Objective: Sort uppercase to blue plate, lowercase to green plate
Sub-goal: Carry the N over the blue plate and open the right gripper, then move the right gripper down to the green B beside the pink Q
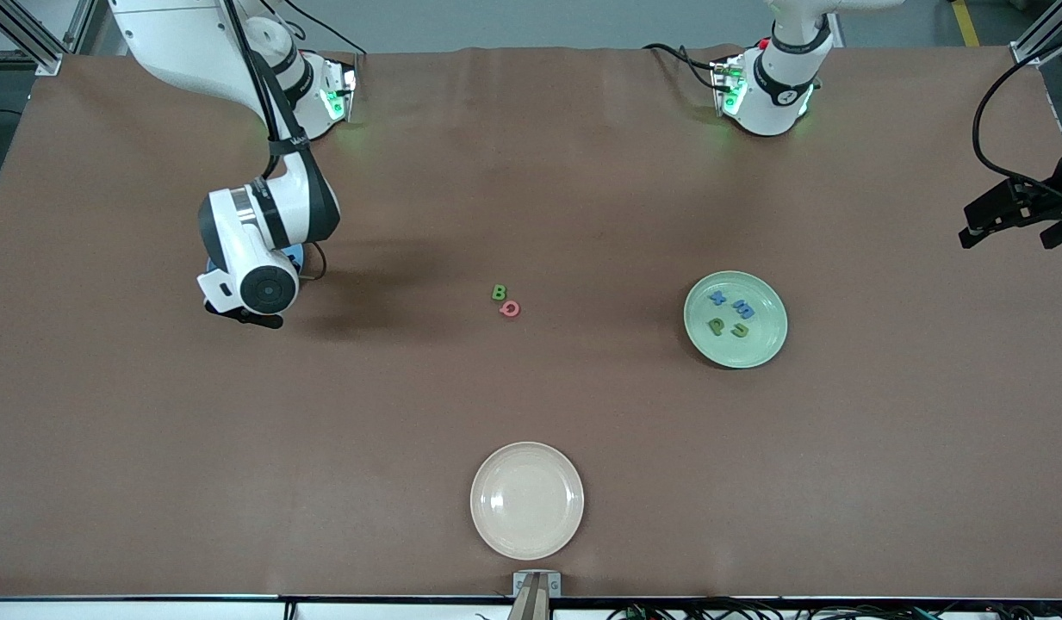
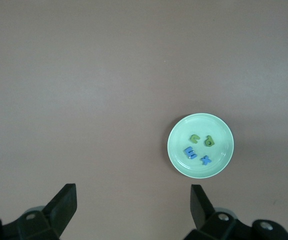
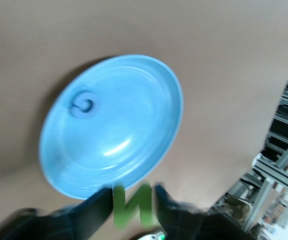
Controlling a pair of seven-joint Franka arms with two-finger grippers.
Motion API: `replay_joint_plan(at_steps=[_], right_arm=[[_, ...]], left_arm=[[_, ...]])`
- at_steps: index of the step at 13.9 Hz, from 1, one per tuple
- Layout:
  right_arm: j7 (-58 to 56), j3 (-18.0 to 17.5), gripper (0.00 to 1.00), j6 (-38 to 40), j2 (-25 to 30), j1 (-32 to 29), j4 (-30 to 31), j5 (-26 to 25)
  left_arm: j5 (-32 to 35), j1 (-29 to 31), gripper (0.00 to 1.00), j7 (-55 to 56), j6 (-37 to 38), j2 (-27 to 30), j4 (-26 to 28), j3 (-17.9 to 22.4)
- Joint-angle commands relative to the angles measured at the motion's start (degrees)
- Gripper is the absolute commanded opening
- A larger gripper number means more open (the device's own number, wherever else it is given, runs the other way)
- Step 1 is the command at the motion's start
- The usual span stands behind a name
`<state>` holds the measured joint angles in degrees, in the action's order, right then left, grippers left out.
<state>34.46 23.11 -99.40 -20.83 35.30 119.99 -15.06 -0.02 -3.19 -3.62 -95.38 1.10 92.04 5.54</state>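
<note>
Right gripper (image 3: 133,202) with green N (image 3: 133,205) over blue plate (image 3: 149,135) rim, left gripper (image 2: 133,205) clear

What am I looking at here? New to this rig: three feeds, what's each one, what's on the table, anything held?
Two robot arms sit at a brown table. The front view looks down from across it; the other two come from cameras on each wrist.

The right end effector is over the blue plate, shut on the green N. A blue G already lies in that plate.

The left end effector is open and waits up at its end of the table. Its camera shows the green plate holding four small letters.

A green B and pink-red Q lie mid-table, touching. A cream plate sits nearest the front camera.
</note>
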Motion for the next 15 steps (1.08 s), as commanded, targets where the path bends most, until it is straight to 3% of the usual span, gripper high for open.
replay_joint_plan(at_steps=[1,4,7,13,15], right_arm=[[0.0,0.3,1.00,1.9,3.0,-0.2,1.0,-2.3],[2.1,0.1,1.00,1.2,3.1,-0.1,-0.1,0.2],[9.1,-0.7,1.00,-2.1,2.8,1.1,-3.2,9.3],[22.7,-1.0,1.00,-22.9,-0.1,14.3,-4.2,24.4],[23.9,-1.0,1.00,-29.8,-2.5,18.8,-4.0,25.9]], left_arm=[[0.6,-0.1,1.00,-1.1,-0.4,1.1,0.1,0.0],[0.7,-0.2,1.00,-1.1,-0.2,1.0,-0.4,0.0],[0.5,-0.3,1.00,-1.0,-0.2,1.2,-0.4,-0.1],[0.6,-0.6,1.00,-1.0,-0.2,1.1,-1.7,-0.1],[0.5,-0.5,1.00,-1.0,-0.2,1.0,-1.7,-0.1]])
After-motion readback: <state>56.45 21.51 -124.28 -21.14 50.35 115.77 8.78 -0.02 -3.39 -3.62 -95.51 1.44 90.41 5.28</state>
